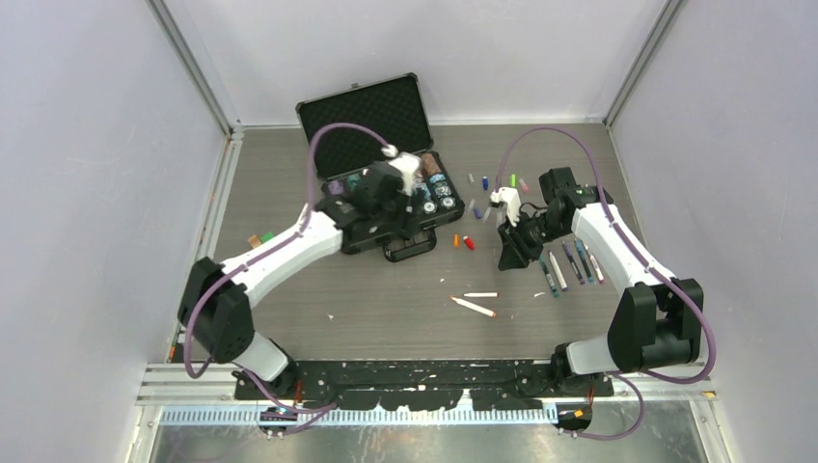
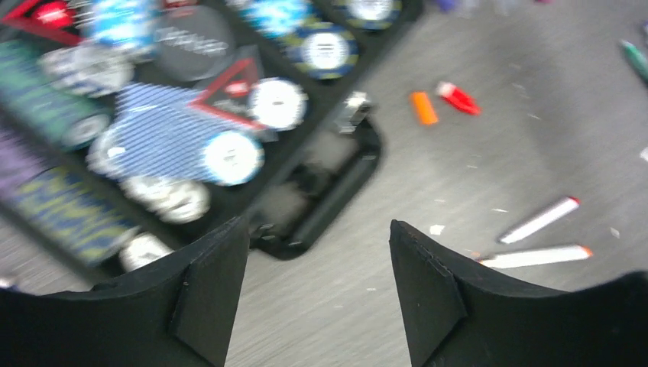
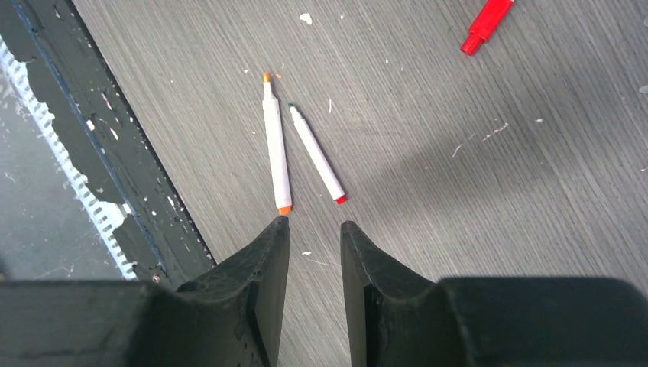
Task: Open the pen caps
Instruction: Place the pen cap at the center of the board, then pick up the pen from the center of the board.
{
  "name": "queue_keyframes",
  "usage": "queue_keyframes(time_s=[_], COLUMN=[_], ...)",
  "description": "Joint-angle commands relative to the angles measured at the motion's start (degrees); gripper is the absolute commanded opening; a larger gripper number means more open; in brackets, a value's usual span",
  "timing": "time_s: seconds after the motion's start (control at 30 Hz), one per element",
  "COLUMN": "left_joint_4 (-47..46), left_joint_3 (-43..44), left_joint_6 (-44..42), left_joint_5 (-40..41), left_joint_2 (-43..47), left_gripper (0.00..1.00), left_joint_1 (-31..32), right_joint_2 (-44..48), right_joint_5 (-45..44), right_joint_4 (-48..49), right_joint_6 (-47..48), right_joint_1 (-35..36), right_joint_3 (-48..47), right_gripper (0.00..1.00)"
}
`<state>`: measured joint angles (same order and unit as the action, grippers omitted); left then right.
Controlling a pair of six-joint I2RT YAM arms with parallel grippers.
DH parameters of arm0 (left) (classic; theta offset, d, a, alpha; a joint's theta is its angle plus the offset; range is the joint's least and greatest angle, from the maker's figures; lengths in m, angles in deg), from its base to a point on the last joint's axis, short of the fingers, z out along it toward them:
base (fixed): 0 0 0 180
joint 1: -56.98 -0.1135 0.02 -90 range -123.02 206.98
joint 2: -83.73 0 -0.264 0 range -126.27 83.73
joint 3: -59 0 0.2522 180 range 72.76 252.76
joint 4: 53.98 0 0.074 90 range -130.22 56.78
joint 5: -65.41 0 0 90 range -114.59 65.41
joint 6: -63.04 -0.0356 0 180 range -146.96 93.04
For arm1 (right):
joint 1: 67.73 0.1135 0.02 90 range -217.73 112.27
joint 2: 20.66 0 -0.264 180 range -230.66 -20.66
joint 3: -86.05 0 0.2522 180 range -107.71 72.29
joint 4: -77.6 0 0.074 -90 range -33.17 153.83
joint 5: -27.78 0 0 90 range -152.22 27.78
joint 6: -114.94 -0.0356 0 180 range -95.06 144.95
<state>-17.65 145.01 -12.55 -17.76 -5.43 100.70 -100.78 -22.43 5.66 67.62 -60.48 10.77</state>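
Nearest the bases: two white pens (image 1: 474, 307), side by side, tips bare, so already opened. Right gripper (image 3: 314, 224) aimed at them, fingers almost together, holding nothing. Beside it, a row of pens (image 1: 571, 264), too small to tell if capped. Left gripper (image 2: 319, 225) spread wide, empty, over the case (image 1: 386, 207) edge. Farther: loose caps (image 1: 469, 244), red, orange, others behind. Judged partly done.
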Motion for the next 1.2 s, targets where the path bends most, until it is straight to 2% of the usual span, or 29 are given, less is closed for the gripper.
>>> queue_keyframes(time_s=[0.0, 0.17, 0.33, 0.43, 0.8, 1.17], left_joint_4=[5.1, 7.32, 8.8, 9.72, 15.3, 16.96], left_joint_3=[-3.08, -7.48, -10.23, -8.64, 6.31, 13.79], left_joint_6=[-3.21, -1.75, -1.64, -1.32, -8.53, -12.57], left_joint_5=[-5.24, -6.42, -6.08, -9.28, -4.07, -5.02], left_joint_2=[7.17, 13.32, 13.35, 10.22, -10.18, -23.3], left_gripper=[0.7, 0.71, 0.7, 0.59, 0.35, 0.29], left_joint_1=[-12.01, -23.87, -33.61, -37.29, -41.78, -43.46], right_joint_2=[1.92, 1.89, 1.81, 1.89, 1.92, 1.8], right_joint_5=[1.63, 1.83, 2.08, 2.28, 4.42, 4.88], right_joint_4=[-0.28, -0.37, -0.54, -0.67, -1.76, -2.09], right_joint_6=[0.83, 0.91, 1.01, 1.14, 2.01, 2.24], right_joint_1=[-0.38, -0.32, -0.3, -0.32, -0.31, -0.35], right_joint_3=[-2.03, -2.02, -2.03, -2.11, -2.22, -2.29], right_gripper=[0.36, 0.36, 0.36, 0.36, 0.36, 0.36])
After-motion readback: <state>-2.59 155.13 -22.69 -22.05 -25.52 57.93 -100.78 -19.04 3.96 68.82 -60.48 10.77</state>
